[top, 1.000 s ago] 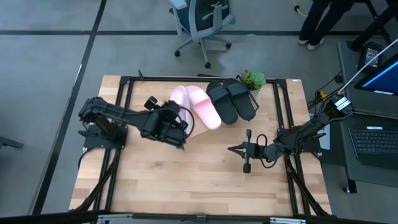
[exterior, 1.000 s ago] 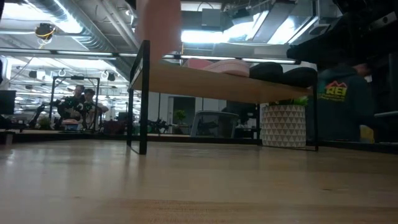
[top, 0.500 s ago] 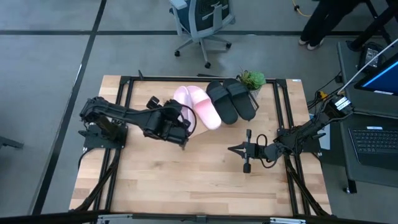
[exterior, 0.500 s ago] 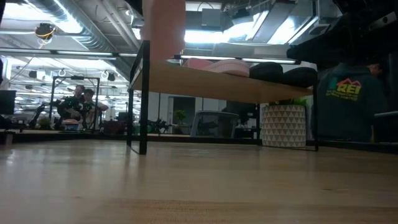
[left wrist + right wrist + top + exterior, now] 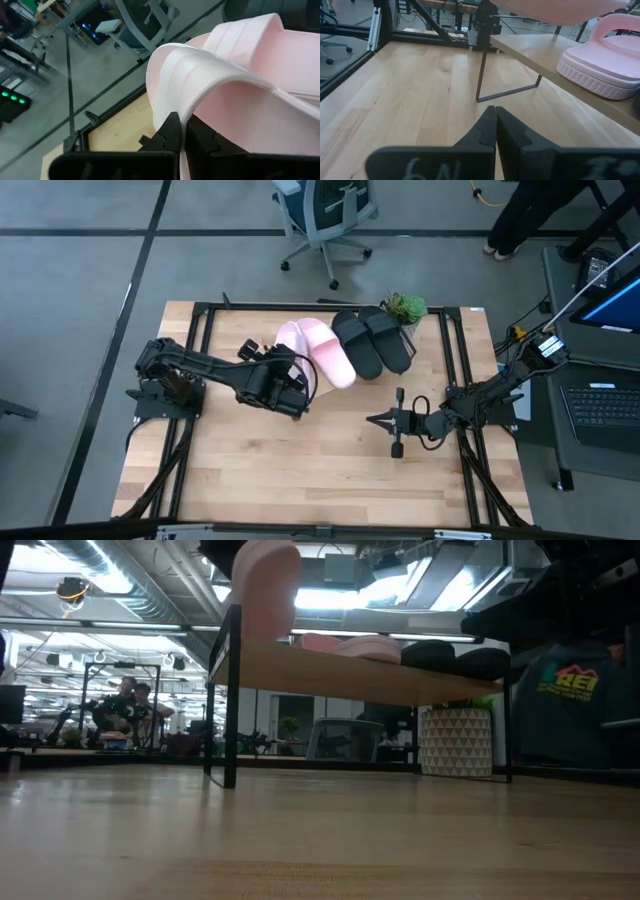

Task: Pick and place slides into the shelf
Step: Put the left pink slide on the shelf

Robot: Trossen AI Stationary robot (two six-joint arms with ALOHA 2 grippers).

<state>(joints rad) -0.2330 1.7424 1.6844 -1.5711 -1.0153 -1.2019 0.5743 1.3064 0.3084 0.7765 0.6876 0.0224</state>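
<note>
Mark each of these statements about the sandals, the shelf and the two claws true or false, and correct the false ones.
1. The left claw is shut on a pink slide. True: it pinches the slide's edge.
2. Both black slides already lie on the shelf. True.
3. The right claw holds a black slide. False: it is shut on nothing, out over the tabletop.
4. The held pink slide lies flat on the shelf. False: in the low view it hangs above the shelf's end, clear of the board.
5. A potted plant stands by the black slides. True.
6. No pink slide is on the shelf yet. False: one pink slide already rests there.
</note>
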